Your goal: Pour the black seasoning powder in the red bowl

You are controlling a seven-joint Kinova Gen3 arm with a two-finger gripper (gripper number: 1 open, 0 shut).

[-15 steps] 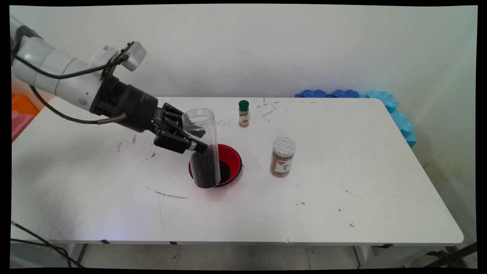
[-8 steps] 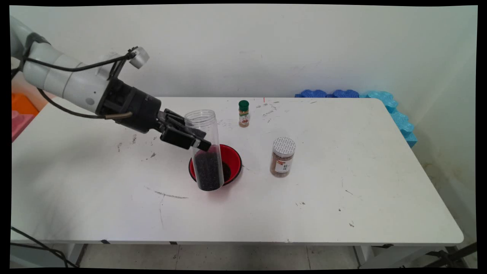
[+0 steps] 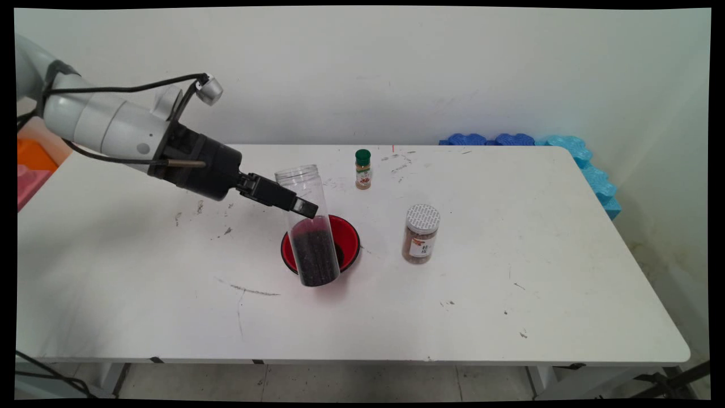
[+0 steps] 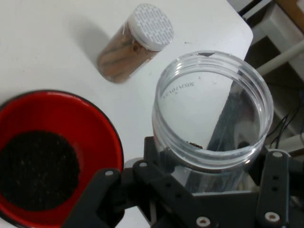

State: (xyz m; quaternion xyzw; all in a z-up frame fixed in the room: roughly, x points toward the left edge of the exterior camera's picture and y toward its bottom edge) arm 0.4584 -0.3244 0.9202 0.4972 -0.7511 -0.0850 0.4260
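Main view sits fixed above the white table's (image 3: 510, 294) near side, looking down and across to the back wall (image 3: 396, 68). Hand view rides the wrist, looking close along the gripper (image 4: 209, 190). Both views share the open clear jar (image 3: 308, 226) (image 4: 213, 114), red bowl (image 3: 348, 241) (image 4: 61, 118), and white-lidded spice jar (image 3: 421, 233) (image 4: 135, 40).

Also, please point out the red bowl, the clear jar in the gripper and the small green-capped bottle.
red bowl (image 3: 351, 238): main view, right inner wall.
clear jar (image 3: 306, 192): main view, empty upper wall.
green-capped bottle (image 3: 363, 170): main view, middle of body.
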